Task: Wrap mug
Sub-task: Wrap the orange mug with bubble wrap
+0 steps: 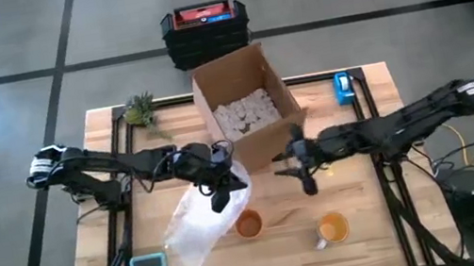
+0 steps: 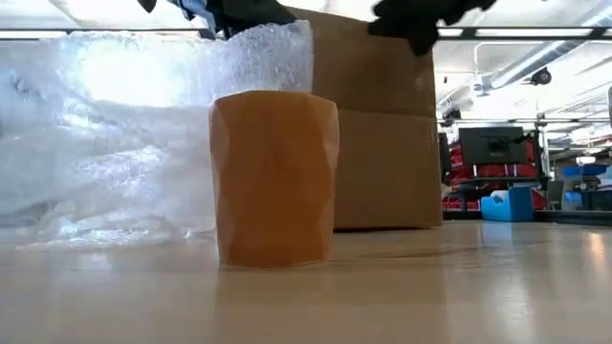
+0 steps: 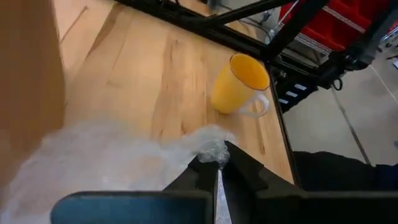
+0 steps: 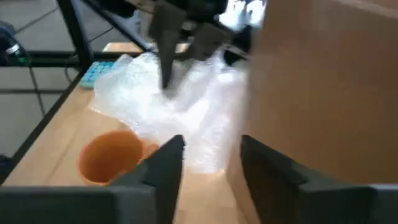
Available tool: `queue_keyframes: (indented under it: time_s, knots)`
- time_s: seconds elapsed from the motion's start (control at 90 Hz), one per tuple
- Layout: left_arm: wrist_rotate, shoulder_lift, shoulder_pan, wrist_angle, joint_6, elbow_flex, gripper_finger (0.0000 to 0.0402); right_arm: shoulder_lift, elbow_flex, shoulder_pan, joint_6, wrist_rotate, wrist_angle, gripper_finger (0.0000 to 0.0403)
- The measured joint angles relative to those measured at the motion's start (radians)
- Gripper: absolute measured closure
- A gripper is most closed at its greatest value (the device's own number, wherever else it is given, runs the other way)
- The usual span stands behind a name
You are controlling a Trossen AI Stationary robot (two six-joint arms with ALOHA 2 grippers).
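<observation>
Mug (image 1: 333, 228), yellow with a pale handle, is seen upright at the near edge of the counter (image 1: 369, 246), well apart from both hands. An orange cup (image 1: 250, 224) stands beside it. Bubble wrap (image 1: 196, 221) is pinched by the left hand (image 1: 219, 196). The right hand (image 1: 306, 179) is held wide beside the cardboard box (image 1: 247, 103).
</observation>
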Motion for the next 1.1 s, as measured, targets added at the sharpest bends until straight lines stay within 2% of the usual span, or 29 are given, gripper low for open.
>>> queue_keyframes:
  time_s: [0.156,0.322,0.378,0.544,0.667,0.833,1.0,1.1]
  knots:
    - [-0.004,-0.024,-0.011,-0.128,-0.022,-0.002,0.0402,0.146,0.086,0.012,0.004,0.009,-0.030,0.0177]
    - [-0.003,-0.077,-0.072,-0.274,-0.040,-0.002,0.0402,0.303,0.145,0.013,-0.041,0.024,-0.055,0.0181]
    - [-0.006,-0.100,-0.096,-0.323,-0.056,-0.002,0.0401,0.354,0.164,0.014,-0.059,0.091,-0.047,0.0190]
    - [-0.062,-0.145,-0.155,-0.405,-0.101,-0.008,0.0401,0.509,0.249,0.000,-0.105,0.404,-0.047,0.0218]
    - [-0.078,-0.158,-0.172,-0.404,-0.114,-0.016,0.0401,0.610,0.335,-0.020,-0.155,0.527,-0.041,0.0234]
    - [-0.082,-0.156,-0.181,-0.403,-0.119,-0.020,0.0401,0.718,0.451,-0.044,-0.180,0.539,-0.042,0.0250]
    - [-0.080,-0.153,-0.181,-0.411,-0.116,-0.022,0.0401,0.772,0.560,-0.061,-0.277,0.547,-0.044,0.0262]
    - [-0.081,-0.153,-0.181,-0.412,-0.115,-0.022,0.0401,0.766,0.608,-0.070,-0.327,0.584,-0.153,0.0267]
